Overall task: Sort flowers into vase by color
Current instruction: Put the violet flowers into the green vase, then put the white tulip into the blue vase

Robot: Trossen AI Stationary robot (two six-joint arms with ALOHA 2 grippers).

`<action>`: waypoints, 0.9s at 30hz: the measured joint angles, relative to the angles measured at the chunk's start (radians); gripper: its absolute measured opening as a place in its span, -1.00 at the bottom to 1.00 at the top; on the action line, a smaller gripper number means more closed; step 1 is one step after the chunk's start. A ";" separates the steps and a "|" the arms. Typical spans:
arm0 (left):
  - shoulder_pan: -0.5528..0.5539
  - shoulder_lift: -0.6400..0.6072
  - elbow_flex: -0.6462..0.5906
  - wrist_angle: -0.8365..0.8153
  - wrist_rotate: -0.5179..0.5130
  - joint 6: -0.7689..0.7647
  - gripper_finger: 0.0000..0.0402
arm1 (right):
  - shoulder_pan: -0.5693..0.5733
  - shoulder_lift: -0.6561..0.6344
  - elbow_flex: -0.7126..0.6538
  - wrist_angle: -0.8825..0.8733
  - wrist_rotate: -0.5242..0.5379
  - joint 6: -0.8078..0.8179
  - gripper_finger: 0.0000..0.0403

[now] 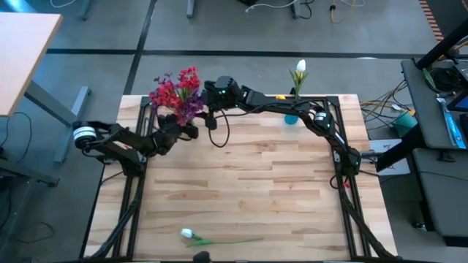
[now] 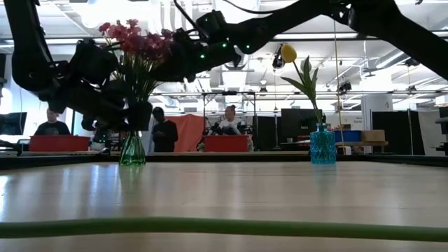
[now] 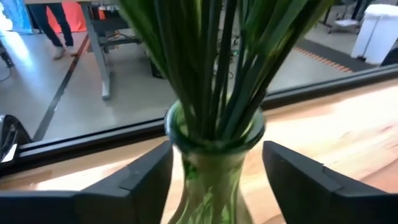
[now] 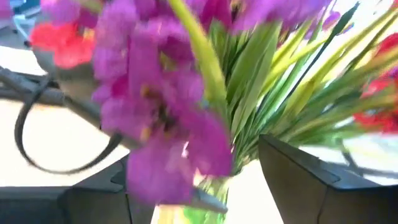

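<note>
Both grippers open beside green vase [image 3: 211, 162], purple blooms [image 4: 161, 112] perhaps blocking, white tulip [image 1: 188, 234] apart

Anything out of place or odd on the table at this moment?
One white flower lies flat near the table's front edge, far from both vases. The green vase with red and purple flowers and the blue vase with yellow and white flowers stand upright. Nothing looks spilled or damaged.

No readable text, label or number — none anywhere.
</note>
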 joint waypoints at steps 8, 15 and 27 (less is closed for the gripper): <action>-0.005 -0.087 0.000 -0.102 0.002 0.007 0.46 | -0.005 -0.044 0.000 -0.131 0.003 -0.002 0.31; -0.038 -0.273 -0.001 -0.410 0.007 -0.036 0.51 | -0.011 -0.056 0.000 -0.251 0.008 0.004 0.31; -0.129 -0.706 0.020 -1.021 0.287 -0.222 0.51 | -0.019 -0.119 0.000 -0.611 0.007 0.047 0.32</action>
